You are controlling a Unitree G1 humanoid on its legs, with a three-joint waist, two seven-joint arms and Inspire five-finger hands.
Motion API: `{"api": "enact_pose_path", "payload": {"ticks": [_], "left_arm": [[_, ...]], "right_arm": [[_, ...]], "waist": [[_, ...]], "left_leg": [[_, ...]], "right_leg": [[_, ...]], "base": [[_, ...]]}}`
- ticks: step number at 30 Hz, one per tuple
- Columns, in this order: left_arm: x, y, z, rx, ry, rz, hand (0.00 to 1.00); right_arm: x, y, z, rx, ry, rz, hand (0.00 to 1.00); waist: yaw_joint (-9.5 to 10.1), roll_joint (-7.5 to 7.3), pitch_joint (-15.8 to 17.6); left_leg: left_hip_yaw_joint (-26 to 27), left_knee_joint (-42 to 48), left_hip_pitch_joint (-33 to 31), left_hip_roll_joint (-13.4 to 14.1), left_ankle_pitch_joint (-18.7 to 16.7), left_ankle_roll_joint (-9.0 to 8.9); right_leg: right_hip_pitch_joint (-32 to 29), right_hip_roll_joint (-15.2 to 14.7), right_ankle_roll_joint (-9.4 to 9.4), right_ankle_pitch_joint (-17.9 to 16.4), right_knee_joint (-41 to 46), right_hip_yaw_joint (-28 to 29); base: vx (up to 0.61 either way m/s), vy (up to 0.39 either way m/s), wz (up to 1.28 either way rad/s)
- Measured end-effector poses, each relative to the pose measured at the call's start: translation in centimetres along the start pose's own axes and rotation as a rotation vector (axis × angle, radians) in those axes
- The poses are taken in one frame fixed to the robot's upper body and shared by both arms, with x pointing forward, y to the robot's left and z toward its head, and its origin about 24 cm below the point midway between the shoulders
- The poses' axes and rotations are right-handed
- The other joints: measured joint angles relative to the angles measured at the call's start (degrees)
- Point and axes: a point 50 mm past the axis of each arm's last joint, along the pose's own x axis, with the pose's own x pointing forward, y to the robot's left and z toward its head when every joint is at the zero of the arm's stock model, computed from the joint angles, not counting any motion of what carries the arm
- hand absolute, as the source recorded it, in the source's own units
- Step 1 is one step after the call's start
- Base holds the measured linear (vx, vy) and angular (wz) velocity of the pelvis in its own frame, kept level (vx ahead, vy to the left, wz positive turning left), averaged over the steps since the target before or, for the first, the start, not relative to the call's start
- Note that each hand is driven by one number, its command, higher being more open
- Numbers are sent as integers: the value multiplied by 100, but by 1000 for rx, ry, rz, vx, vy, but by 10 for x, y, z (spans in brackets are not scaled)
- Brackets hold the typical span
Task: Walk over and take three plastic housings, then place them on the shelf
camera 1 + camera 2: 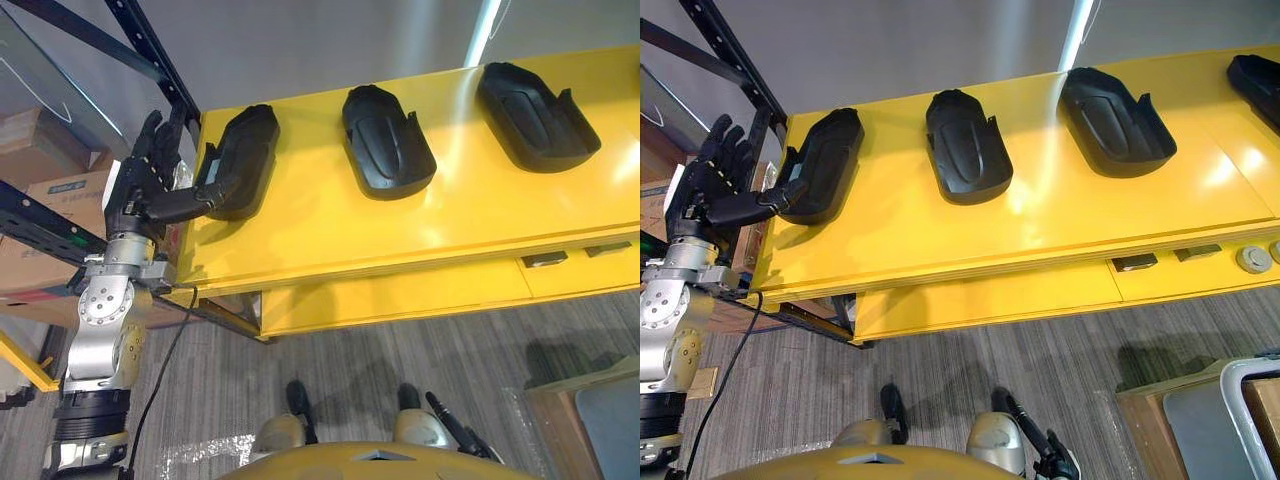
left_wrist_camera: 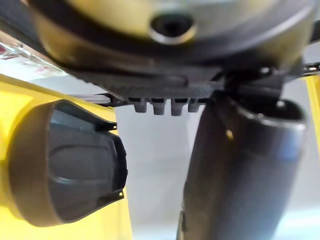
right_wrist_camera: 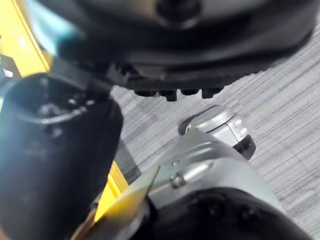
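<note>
Three black plastic housings lie in a row on the yellow shelf top: left, middle and right. A fourth housing peeks in at the far right. My left hand stands at the shelf's left end, open, fingers pointing up. Its thumb reaches out towards the near end of the left housing. The left wrist view shows that housing beside the thumb. My right hand hangs low over the carpet, open and holding nothing.
A black rack upright rises just behind my left hand, with cardboard boxes stacked to its left. A lower yellow ledge juts out under the shelf top. A wooden crate sits on the floor at the lower right.
</note>
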Motion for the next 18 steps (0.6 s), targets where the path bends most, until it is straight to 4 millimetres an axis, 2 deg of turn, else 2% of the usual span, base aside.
{"api": "enact_pose_path", "payload": {"ticks": [9,18], "left_arm": [[-17,2,-22,-37,89,75,100],[-20,0,-33,-22,153,78,100]], "right_arm": [[0,-1,0,8,8,-6,100],[0,-2,-1,8,12,-8,100]], "waist": [[51,38,-41],[47,59,-141]], "left_leg": [[-14,1,-10,-2,4,2],[-26,0,-36,0,9,1]], "right_leg": [[6,-5,0,0,0,-24],[-4,-5,0,0,-9,-45]], "base": [[0,0,0],[-1,0,1]]}}
